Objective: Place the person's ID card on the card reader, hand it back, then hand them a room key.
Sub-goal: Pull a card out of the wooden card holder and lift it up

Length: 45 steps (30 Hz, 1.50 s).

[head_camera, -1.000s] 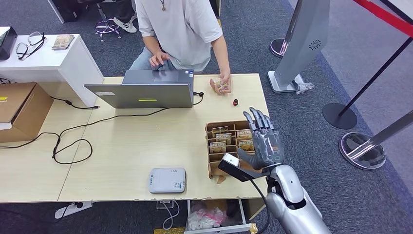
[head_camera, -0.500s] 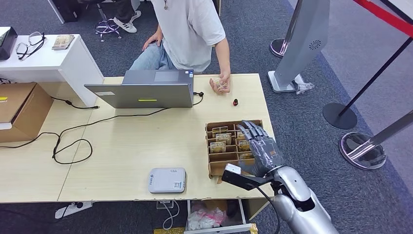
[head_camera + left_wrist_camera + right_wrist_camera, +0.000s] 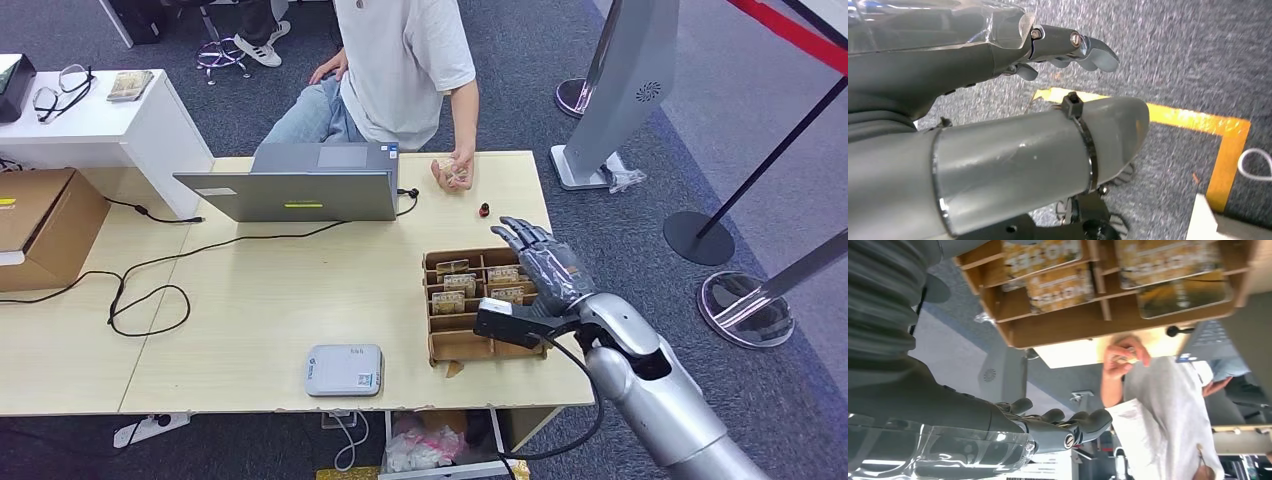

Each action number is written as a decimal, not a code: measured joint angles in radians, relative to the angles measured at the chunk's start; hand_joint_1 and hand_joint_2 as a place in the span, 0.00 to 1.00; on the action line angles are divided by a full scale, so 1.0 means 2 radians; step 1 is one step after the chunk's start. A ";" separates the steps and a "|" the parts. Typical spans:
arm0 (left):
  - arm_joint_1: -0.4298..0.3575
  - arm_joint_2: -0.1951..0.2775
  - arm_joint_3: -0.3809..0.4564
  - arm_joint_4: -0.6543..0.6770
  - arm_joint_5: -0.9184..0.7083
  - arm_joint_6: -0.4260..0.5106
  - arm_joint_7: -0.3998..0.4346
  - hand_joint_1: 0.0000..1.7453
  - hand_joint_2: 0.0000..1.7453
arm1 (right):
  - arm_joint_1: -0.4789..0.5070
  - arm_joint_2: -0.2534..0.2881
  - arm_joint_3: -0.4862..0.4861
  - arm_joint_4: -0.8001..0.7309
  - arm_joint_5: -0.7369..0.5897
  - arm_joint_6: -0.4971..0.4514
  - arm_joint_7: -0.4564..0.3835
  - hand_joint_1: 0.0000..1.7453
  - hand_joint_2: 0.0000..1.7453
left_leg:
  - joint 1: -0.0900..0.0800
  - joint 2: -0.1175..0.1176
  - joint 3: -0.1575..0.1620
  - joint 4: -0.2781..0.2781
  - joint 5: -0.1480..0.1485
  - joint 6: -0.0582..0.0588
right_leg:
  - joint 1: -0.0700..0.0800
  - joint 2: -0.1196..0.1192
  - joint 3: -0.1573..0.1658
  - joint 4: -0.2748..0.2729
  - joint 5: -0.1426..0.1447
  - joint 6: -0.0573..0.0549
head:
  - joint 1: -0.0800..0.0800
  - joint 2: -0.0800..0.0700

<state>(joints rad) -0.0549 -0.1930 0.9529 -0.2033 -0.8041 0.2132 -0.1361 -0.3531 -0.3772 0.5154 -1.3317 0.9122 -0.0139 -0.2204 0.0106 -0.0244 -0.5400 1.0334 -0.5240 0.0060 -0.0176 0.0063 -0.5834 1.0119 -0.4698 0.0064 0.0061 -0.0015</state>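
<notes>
My right hand hovers with fingers spread and nothing in it over the right side of a wooden divider box that holds several yellow room key cards. In the right wrist view the fingers reach out past the box and its key cards. Across the table the person's hand rests on the far edge and pinches a small card; it appears again in the right wrist view. The white card reader lies near the front edge. My left hand hangs over carpet, holding nothing.
An open laptop stands at the back of the table, with black cables trailing left. A small dark object lies by the person's hand. A cardboard box sits at the far left. Barrier posts stand to the right.
My right hand has tilted forward and reached out over the key-card box. The person has leaned right and drawn one hand back from the laptop; the other hand has stayed on the table.
</notes>
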 joint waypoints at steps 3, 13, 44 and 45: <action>0.000 -0.003 0.000 0.000 -0.002 0.006 -0.004 0.00 0.00 | 0.003 -0.016 0.002 -0.001 -0.002 -0.002 0.010 0.00 1.00 | 0.000 0.000 0.000 0.000 0.000 0.000 | 0.000 0.000 0.000 0.000 0.000 0.000 | 0.000 0.000; 0.000 -0.005 0.000 0.000 -0.006 0.003 -0.004 0.00 0.00 | 0.039 -0.065 -0.003 -0.024 0.006 -0.001 0.036 0.00 1.00 | 0.000 0.000 0.000 0.000 0.000 0.000 | 0.000 0.000 0.000 0.000 0.000 0.000 | 0.000 0.000; -0.001 -0.008 0.000 0.000 -0.006 0.002 -0.007 0.00 0.00 | 0.032 -0.075 0.008 -0.046 0.011 0.014 0.022 0.22 1.00 | 0.000 0.000 0.000 0.000 0.000 0.000 | 0.000 0.000 0.000 0.000 0.000 0.000 | 0.000 0.000; -0.001 -0.008 0.000 0.000 -0.006 0.002 -0.007 0.00 0.00 | 0.030 -0.075 0.009 -0.044 0.012 0.014 0.022 0.23 1.00 | 0.000 0.000 0.000 0.000 0.000 0.000 | 0.000 0.000 0.000 0.000 0.000 0.000 | 0.000 0.000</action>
<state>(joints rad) -0.0564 -0.2083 0.9529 -0.2033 -0.8160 0.2173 -0.1507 -0.2940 -0.5265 0.5341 -1.4190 0.9360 0.0134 -0.1770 0.0106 -0.0240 -0.5407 1.0334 -0.5247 0.0069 -0.0175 0.0063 -0.5833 1.0118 -0.4699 0.0065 0.0061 -0.0015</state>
